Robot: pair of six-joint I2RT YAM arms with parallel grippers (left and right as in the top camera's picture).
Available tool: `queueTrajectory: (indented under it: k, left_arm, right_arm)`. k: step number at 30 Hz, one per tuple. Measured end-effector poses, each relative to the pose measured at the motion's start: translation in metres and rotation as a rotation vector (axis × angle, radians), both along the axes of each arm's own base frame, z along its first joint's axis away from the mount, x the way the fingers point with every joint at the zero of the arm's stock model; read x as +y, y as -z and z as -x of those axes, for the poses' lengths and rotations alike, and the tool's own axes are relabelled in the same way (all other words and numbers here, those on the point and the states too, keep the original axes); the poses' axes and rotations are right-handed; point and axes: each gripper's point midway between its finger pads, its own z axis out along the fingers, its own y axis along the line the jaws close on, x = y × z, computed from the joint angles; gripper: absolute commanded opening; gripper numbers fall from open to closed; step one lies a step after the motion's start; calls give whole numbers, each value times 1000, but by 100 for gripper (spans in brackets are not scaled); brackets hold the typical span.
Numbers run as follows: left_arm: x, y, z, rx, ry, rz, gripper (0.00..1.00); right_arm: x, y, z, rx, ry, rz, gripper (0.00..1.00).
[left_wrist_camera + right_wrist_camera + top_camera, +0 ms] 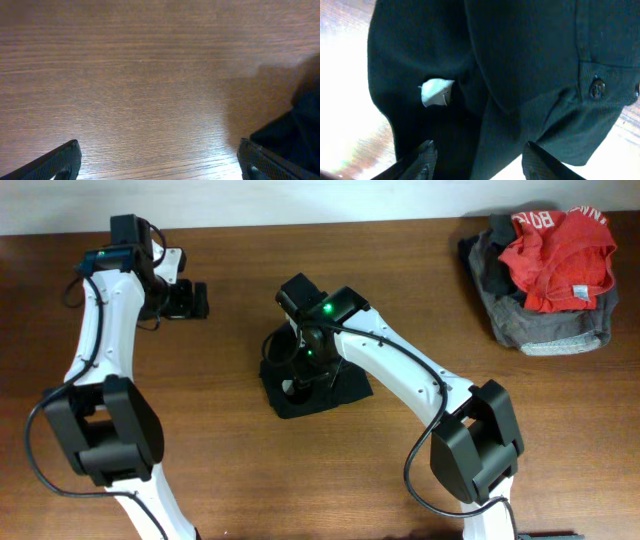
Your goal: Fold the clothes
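The black garment (345,390) lies bunched in a small heap at the middle of the wooden table. My right gripper (303,375) points down onto it. In the right wrist view the fingers (480,160) are apart, with dark fabric (530,60) filling the space beyond and between the tips. A small white label (436,92) and a dark button (596,88) show on the fabric. My left gripper (190,300) is open and empty at the far left, above bare wood (160,165).
A red garment with white lettering (555,260) lies on a grey garment (540,330) at the far right corner. A dark shape (305,125) sits at the right edge of the left wrist view.
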Motion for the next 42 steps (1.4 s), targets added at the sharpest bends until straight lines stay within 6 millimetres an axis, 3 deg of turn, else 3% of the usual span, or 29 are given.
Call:
queueTrajectory:
  k: [2,6,15,23,24,25,27,29,35,42]
  left_arm:
    - [0,7,1,17,0,2,99]
    - [0,11,1,28,0,3,99]
    - [0,11,1,28,0,3,99]
    - [0,10,-3,10,0,1,99]
    - [0,10,-3,9,0,1,99]
    - [0,10,-3,9,0,1,99]
    - [0,10,-4,8,0,1,99]
    - [0,10,-4,6,0,1,99]
    - [0,10,-4,6,0,1,99]
    - [0,10,-4,6,0,1,99]
  right_arm:
    - [0,1,0,6,29,0,43]
    - [-8,14,4,27,83,35,4]
    - [-10,40,20,67,118,69,4]
    - [39,41,39,0,6,11,4]
    - [46,41,44,-1,-15,6,5]
    - [51,41,50,0,-38,5,13]
    - [58,41,59,1,-73,3,43]
    - [64,41,67,2,-111,0,59]
    - [60,35,75,34,-138,19,69]
    - [67,-23,58,-25,-133,-28,74]
